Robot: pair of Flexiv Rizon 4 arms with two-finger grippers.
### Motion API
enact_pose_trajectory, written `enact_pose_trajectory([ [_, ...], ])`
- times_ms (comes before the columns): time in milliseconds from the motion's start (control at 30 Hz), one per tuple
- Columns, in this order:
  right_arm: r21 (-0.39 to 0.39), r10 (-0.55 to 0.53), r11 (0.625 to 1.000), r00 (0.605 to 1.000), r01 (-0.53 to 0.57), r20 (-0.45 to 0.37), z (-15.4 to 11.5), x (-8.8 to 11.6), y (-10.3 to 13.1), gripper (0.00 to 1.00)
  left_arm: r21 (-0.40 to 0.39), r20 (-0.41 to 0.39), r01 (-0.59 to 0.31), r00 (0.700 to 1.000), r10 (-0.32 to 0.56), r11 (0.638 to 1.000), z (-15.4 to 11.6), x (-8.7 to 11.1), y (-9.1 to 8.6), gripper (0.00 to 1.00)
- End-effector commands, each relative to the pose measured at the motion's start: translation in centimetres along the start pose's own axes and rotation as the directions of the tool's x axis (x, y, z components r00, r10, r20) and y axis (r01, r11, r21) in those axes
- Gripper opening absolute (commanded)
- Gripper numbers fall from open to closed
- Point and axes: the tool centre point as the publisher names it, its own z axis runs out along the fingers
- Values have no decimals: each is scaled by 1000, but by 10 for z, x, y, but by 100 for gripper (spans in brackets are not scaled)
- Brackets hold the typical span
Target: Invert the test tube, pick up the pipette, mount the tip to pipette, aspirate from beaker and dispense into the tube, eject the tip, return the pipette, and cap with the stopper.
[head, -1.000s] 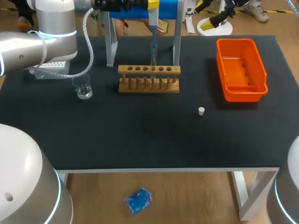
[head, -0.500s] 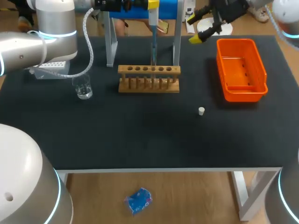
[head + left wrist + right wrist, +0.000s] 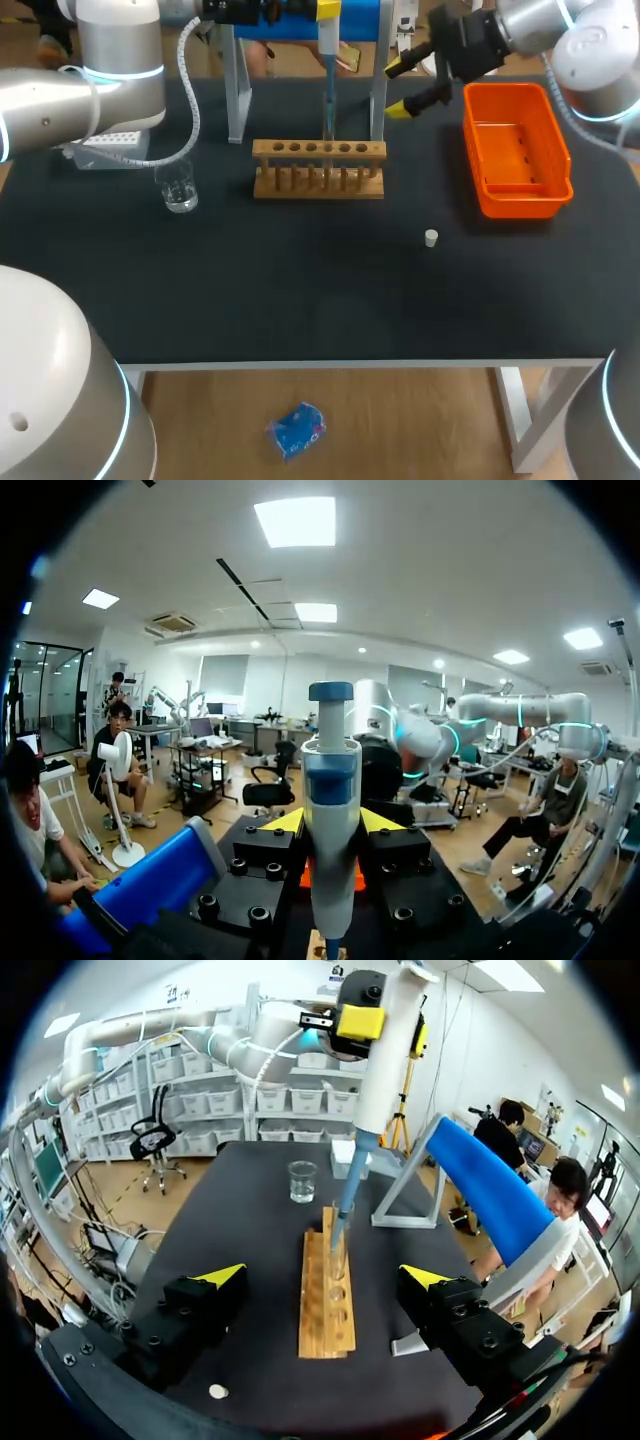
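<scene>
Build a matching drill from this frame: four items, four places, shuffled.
Items:
1. beaker
2. stopper
3. pipette
4. orange bin

Places:
a. held in the left gripper, tip down at the rack
b. right end of the table
c. left of the rack
d. alone, nearer the front edge than the rack

Pairs: 1-c, 2-d, 3-a, 4-b

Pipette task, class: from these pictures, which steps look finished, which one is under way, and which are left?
Done: the left gripper is shut on the pipette, a tip mounted. In hand: that tip reaches into a tube upright in the rack, so dispensing seems under way. Left: ejecting the tip, returning the pipette, capping; the stopper lies loose on the table and the right gripper is open and empty.
</scene>
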Motion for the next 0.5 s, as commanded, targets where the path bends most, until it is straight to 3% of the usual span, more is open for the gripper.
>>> enact_pose_trajectory([
  [33,-11,0,1000,999,0,-34,15,-15,-5,100,-3,-2,1,1000,-1,1000,0,0,-1,0],
  [500,-45,11,999,995,-15,-96,52,-13,-11,100,-3,-2,1,1000,-1,1000,0,0,-1,0],
])
